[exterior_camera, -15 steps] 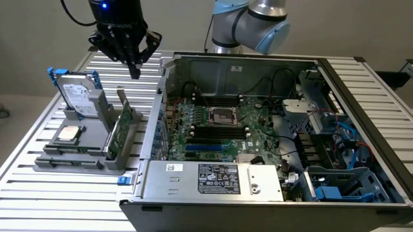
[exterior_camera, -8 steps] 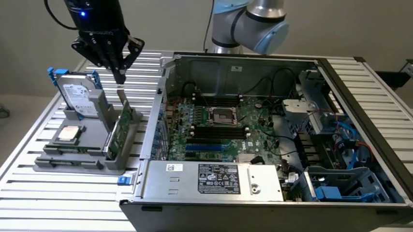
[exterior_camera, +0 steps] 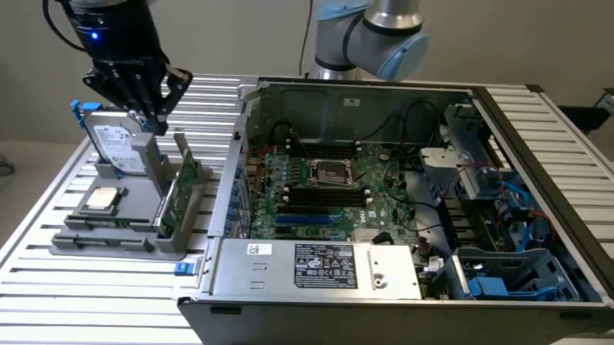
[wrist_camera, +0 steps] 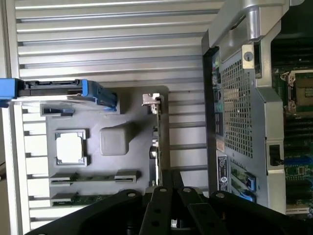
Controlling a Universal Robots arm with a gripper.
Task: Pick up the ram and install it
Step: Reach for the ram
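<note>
The ram (exterior_camera: 180, 190) is a thin green stick standing on edge in a grey holder (exterior_camera: 106, 243) on the exterior view's left. In the wrist view the ram (wrist_camera: 155, 142) shows edge-on as a narrow line across the holder (wrist_camera: 117, 105). My gripper (exterior_camera: 152, 123) hangs above the holder's right side, nearer than the hard drive, with its black fingers (wrist_camera: 161, 196) drawn together and nothing between them. The open computer case (exterior_camera: 537, 115) with its green motherboard (exterior_camera: 384, 205) lies to the exterior view's right.
A silver hard drive (exterior_camera: 120, 147) in a blue frame stands upright in the holder's far end. A square silver processor (exterior_camera: 103, 200) lies flat in the holder. The case's perforated side wall (wrist_camera: 237, 112) rises close beside the holder. All rests on a slatted metal table (exterior_camera: 86, 302).
</note>
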